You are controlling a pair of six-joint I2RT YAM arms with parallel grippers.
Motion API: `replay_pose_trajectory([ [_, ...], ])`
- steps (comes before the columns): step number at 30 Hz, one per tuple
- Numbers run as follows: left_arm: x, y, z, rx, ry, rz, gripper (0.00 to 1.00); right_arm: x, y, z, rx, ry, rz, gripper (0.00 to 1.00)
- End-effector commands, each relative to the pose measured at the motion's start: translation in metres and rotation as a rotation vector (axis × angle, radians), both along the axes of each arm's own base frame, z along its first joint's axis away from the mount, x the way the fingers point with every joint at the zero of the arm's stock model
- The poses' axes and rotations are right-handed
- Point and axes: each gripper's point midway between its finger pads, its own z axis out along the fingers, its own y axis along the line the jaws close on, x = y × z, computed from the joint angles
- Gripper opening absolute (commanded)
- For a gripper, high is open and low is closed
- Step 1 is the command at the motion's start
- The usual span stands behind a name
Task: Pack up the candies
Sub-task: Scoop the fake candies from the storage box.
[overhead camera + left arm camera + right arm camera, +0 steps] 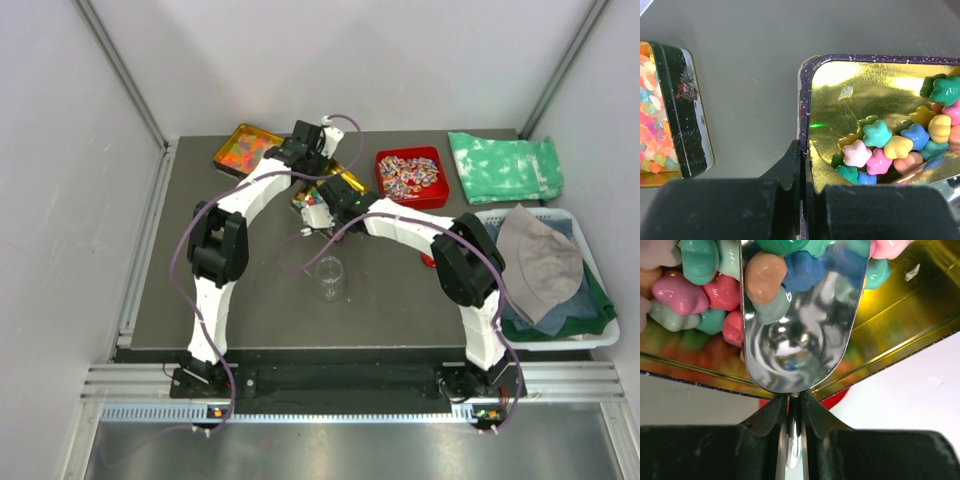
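Note:
The candies (880,145) are pastel sweets in pink, blue, green and yellow, heaped in a gold-lined tin (850,85) at mid-table (345,181). My left gripper (804,155) is shut on the tin's back-left wall, one finger outside and one inside. My right gripper (795,397) is shut on the handle of a shiny metal scoop (800,335). The scoop's bowl lies inside the tin among the candies (690,287), and a few sweets rest on its far end. In the top view both wrists meet over the tin and hide most of it.
A clear glass jar (329,278) stands in front of the tin. A second tin of gummy sweets (682,115) sits at the back left (243,148). A red tray (411,177) of wrapped sweets, a green cloth (505,165) and a basket (594,340) of cloths lie to the right.

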Motion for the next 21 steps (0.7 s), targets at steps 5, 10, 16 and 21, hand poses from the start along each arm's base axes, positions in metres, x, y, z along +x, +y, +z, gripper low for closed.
replay_pose_trajectory([
  [5,0.003,-0.032,0.062,-0.168,-0.12,-0.022,0.0,-0.023,0.03,-0.009,0.113,0.102,-0.058,0.0],
  [10,0.001,-0.03,0.061,-0.168,-0.117,-0.017,0.0,-0.025,0.041,-0.011,0.17,0.107,-0.101,0.0],
  [16,-0.001,-0.029,0.061,-0.17,-0.113,-0.014,0.0,-0.03,0.051,-0.013,0.23,0.13,-0.128,0.0],
  [21,-0.004,-0.026,0.055,-0.161,-0.104,-0.007,0.0,-0.034,0.055,-0.009,0.34,0.155,-0.214,0.0],
])
